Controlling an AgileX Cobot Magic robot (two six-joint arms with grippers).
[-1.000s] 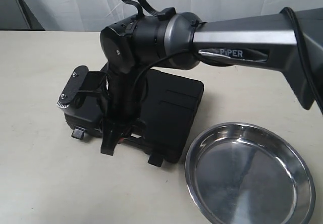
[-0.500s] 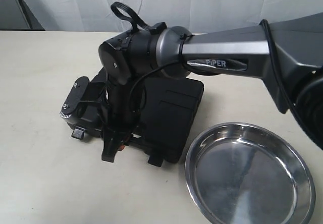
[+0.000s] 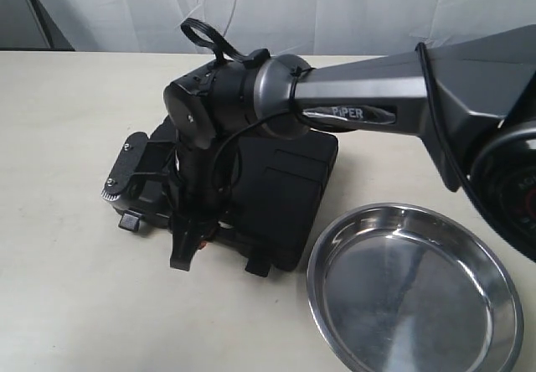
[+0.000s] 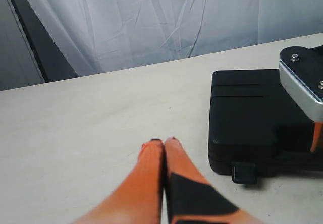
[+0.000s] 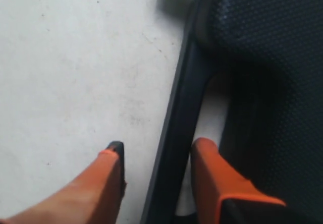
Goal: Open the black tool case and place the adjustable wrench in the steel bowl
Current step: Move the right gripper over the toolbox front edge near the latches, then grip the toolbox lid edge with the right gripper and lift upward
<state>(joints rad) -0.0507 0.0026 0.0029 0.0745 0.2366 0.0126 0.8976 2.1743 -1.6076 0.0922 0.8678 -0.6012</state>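
My right hand points straight down at the near side of the case, released, one finger over bare tabletop and the other inside the handle cut-out, so the handle bar runs between them with a gap on the outer side. The case lies lid-down and shut about the middle of the tabletop, and both latches stick out toward the near edge. The bowl sits toward the near right corner, its rim just beside the case's near right corner. I cannot tell whether they touch. There is wide bare room from the case to the left edge, and a clear strip to the far edge. My left hand hovers clenched on nothing over that bare left side, well apart from the case. The right arm covers the case's left half, the frame cuts off the bowl's near rim, and the case's inside is hidden. The tabletop is pale and scuffed, and a white curtain hangs behind it.
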